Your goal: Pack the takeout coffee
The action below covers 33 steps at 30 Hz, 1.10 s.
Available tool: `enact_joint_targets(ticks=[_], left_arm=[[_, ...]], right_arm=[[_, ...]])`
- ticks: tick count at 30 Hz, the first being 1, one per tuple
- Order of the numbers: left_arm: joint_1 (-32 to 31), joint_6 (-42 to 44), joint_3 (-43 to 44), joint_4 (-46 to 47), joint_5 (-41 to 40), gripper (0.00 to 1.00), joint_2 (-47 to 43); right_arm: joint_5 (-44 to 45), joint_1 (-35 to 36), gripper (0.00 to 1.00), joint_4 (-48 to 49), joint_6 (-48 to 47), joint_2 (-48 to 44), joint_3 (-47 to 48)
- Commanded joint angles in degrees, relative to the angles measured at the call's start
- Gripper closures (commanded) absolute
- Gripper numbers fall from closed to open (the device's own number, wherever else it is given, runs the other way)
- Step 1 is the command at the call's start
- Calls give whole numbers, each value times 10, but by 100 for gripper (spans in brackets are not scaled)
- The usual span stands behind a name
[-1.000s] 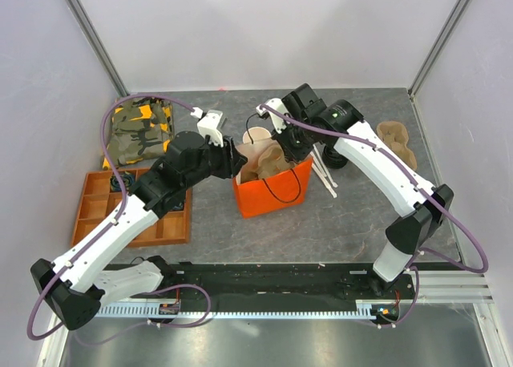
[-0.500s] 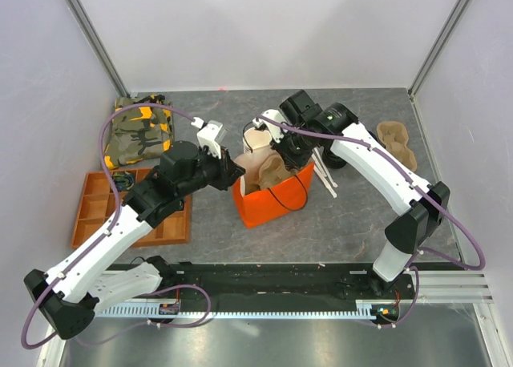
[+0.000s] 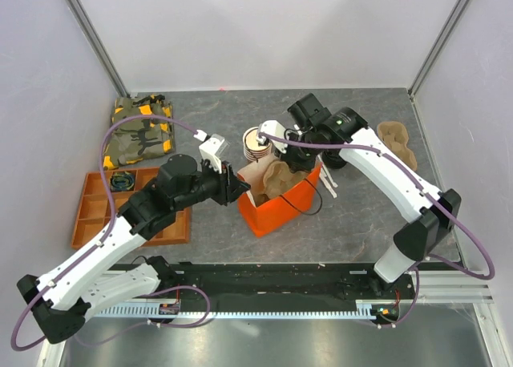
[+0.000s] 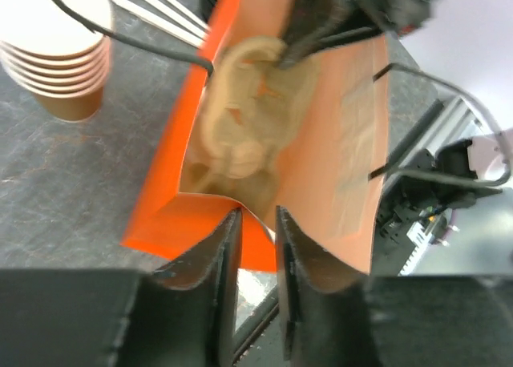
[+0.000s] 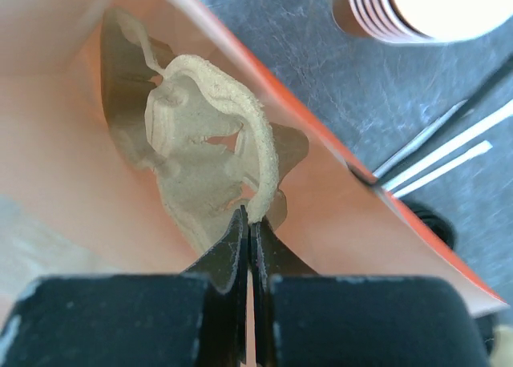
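The right gripper is clenched. Its tips pinch the top edge of a pulp carrier that stands tilted inside the bag, leaning on the inner wall. The right arm reaches in over the bag's far right rim.

The left gripper is at the bag's near left corner. Its fingers stand narrowly apart and the folded corner of the rim lies right at their tips. I cannot tell whether they grasp the paper or only flank it.

The orange bag stands mid-table with its mouth spread wide. Thin black cord handles hang from its long sides.

A stack of black lids is outside the bag, on the table just to its right. The right arm hides most of it, so only a patch of dark lid shows. White stirrers lie beside it, close to the bag's right wall.

A stack of cups stands just behind the bag's far left corner. A second carrier lies well to the right, by the wall. At the far left there is a camo pouch, and nearer the arms a divided tray.
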Motion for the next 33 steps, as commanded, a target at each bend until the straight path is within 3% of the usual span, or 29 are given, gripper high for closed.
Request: enact_joint_targets(ticks=[1, 10, 15, 23, 26, 30, 33], left_arm=[[7, -10, -2, 11, -92, 61, -38], [18, 13, 19, -4, -52, 60, -22], [18, 27, 19, 5, 9, 59, 11], [18, 72, 11, 79, 17, 57, 35], [18, 86, 21, 76, 64, 65, 50], [18, 99, 16, 65, 69, 73, 53], [18, 99, 18, 51, 84, 92, 51]], right_arm=[[-61, -2, 100, 6, -121, -52, -24], [-148, -2, 100, -21, -292, -95, -70], [-142, -1, 100, -24, -316, -98, -77], [-127, -1, 100, -24, -332, -102, -72], [-125, -1, 100, -23, -331, -101, -69], [-115, -1, 100, -16, -337, -96, -69], [-107, -2, 100, -2, -331, -92, -70]])
